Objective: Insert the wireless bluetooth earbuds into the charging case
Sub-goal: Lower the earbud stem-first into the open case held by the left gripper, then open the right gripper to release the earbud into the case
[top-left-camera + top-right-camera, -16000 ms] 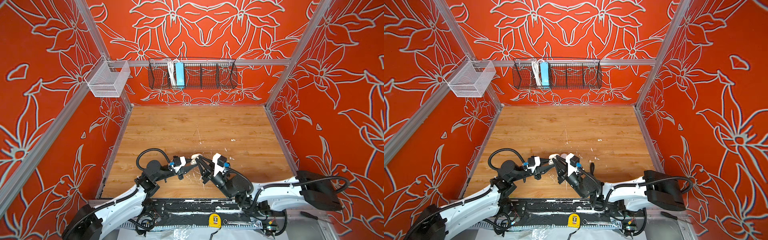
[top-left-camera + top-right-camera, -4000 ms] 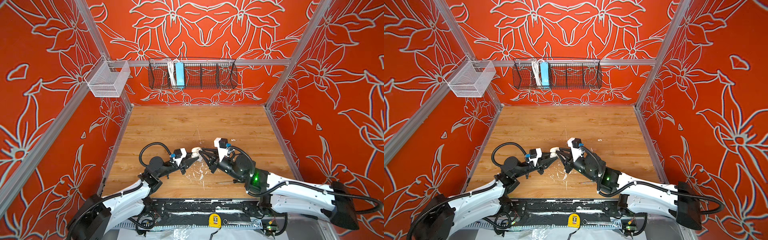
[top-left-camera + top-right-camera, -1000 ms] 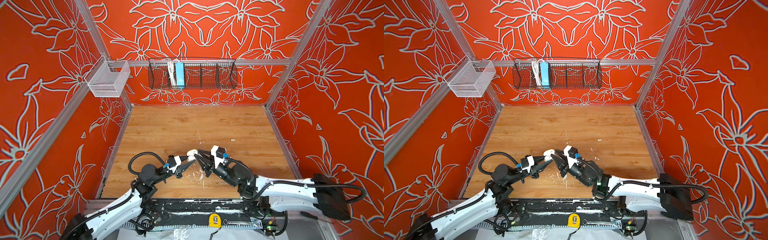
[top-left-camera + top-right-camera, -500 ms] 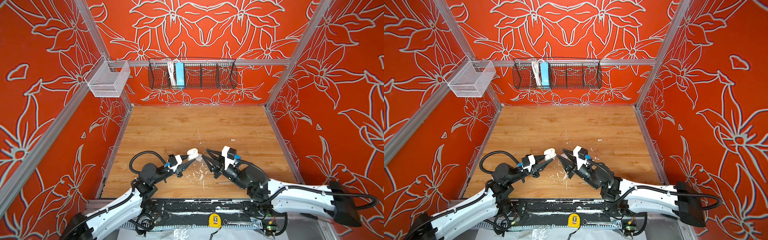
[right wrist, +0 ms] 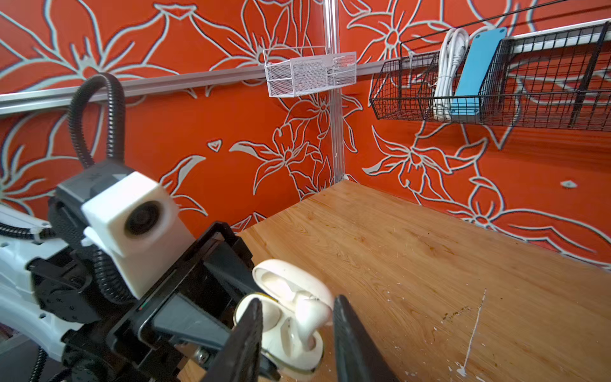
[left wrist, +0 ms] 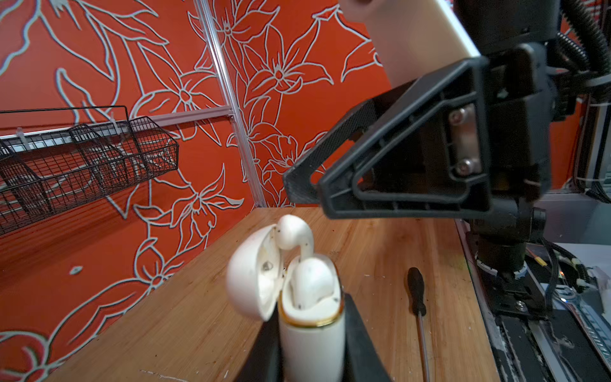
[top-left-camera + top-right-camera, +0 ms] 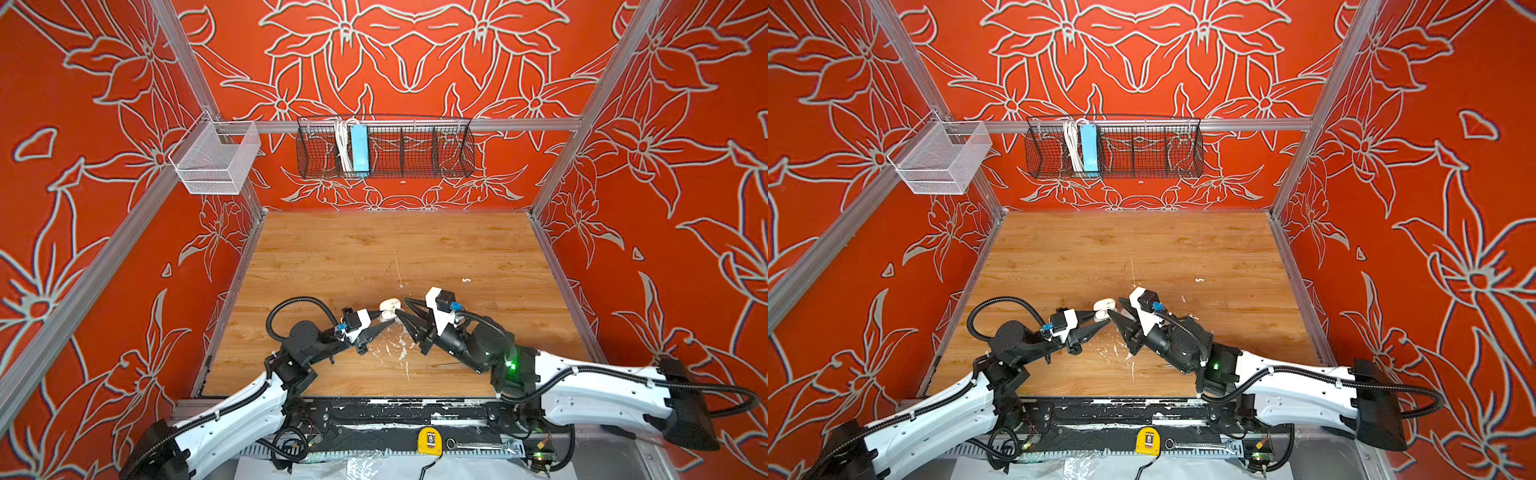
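A screwdriver [image 6: 416, 291] lies on the table [image 7: 374, 249] near the front edge. Further in, the left gripper [image 7: 386, 319] is clamped on the white case [image 6: 310, 334], held upright with its lid [image 6: 248, 284] swung open. Two earbuds [image 6: 312, 281] stand in it, one riding higher. The right gripper [image 7: 401, 306] has its jaws apart and empty, tips just beside the case.
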You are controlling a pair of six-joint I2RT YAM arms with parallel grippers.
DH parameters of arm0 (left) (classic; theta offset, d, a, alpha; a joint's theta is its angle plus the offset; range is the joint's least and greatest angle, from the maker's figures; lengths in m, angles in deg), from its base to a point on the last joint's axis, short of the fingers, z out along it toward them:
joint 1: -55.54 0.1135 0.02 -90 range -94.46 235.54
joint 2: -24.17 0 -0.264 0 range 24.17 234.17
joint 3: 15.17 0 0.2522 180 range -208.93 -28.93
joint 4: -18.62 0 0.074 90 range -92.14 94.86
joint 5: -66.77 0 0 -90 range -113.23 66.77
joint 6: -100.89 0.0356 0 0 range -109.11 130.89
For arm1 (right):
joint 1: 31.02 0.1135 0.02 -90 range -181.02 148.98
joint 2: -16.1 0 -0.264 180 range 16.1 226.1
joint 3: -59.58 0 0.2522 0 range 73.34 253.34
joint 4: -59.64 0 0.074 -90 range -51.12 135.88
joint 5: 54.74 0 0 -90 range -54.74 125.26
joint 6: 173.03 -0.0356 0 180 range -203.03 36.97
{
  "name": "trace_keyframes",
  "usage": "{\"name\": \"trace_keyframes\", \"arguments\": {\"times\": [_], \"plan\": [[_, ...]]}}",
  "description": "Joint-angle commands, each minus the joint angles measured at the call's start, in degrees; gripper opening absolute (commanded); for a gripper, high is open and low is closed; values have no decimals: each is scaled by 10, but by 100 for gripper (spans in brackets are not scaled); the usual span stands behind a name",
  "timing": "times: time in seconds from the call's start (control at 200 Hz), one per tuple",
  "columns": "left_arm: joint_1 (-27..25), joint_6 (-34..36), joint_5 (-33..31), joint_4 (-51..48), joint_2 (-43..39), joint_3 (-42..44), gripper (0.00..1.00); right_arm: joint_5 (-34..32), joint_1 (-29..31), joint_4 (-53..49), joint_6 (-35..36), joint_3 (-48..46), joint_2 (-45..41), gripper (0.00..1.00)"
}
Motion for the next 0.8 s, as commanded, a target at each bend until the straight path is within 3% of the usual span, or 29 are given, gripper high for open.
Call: {"name": "trace_keyframes", "arguments": {"times": [0.0, 0.405, 0.53, 0.791], "plan": [[-3, 9, 11, 3, 0, -20, 0, -26, 2, -26, -16, 21, 10, 37], [-4, 17, 8, -5, -3, -21, 0, -52, 2, -39, -41, 54, 67, 26], [-4, 16, -2, -8, -2, -23, 0, -44, 2, -23, -44, 46, 66, 21], [-4, -2, -46, -15, -4, -24, 0, -13, 2, -22, -35, 43, 55, 19]]}}
